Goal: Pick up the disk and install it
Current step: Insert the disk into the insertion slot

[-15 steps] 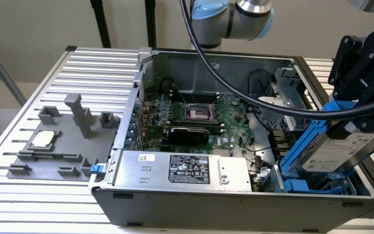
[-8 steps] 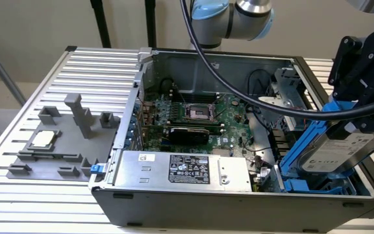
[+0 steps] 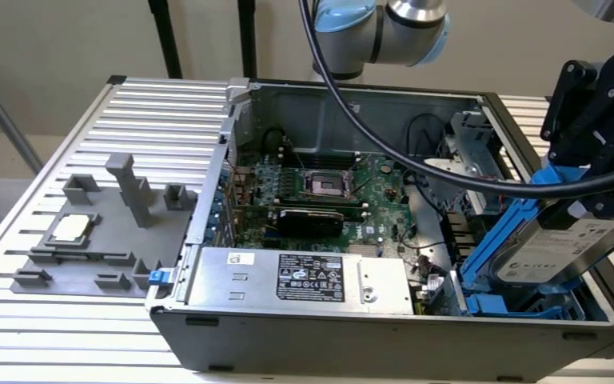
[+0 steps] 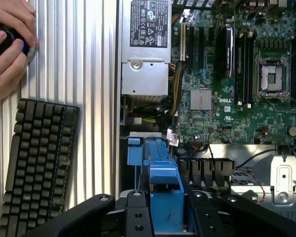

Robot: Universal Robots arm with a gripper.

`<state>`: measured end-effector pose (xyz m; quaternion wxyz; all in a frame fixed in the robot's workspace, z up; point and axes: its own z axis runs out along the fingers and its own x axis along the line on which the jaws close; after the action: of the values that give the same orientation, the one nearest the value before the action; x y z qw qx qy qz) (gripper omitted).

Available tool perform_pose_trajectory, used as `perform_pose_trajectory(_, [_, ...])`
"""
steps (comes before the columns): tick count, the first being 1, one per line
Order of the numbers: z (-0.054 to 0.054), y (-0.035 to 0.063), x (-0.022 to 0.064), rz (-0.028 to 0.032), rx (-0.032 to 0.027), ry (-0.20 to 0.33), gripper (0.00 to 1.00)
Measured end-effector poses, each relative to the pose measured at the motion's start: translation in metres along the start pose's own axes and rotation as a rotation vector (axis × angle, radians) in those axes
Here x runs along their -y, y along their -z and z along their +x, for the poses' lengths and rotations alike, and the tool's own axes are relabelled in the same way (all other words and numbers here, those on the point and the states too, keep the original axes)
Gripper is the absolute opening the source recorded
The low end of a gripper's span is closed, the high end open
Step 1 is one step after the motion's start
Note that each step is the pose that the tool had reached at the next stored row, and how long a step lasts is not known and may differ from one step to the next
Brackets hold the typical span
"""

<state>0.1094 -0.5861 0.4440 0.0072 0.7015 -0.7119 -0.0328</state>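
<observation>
The disk (image 3: 559, 250), a silver-grey drive with a white label in a blue carrier, hangs tilted over the drive bay at the open computer case's corner, on the exterior view's right. My black gripper (image 3: 604, 172) is shut on its upper end. The disk's lower end reaches down among the blue bay rails (image 3: 496, 305); whether it touches them I cannot tell. In the wrist view the blue carrier (image 4: 165, 190) sits clamped between the black fingers (image 4: 137, 213) of my gripper (image 4: 167, 217), above the bay's blue frame (image 4: 138, 153).
Inside the case (image 3: 285, 352) lie the motherboard (image 3: 318, 188) and a silver power supply (image 3: 301, 280) with a black-and-white label. A grey fixture (image 3: 93, 240) holding a small square chip (image 3: 70, 228) sits on the slatted table. A keyboard (image 4: 39, 163) and a person's hand (image 4: 7, 44) lie beside the case.
</observation>
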Motion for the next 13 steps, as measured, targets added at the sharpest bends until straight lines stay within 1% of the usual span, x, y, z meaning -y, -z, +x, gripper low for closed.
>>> perform_pose_trajectory(13, [0.0002,-0.0050,0.0005,-0.0029,0.0001,-0.003,0.33])
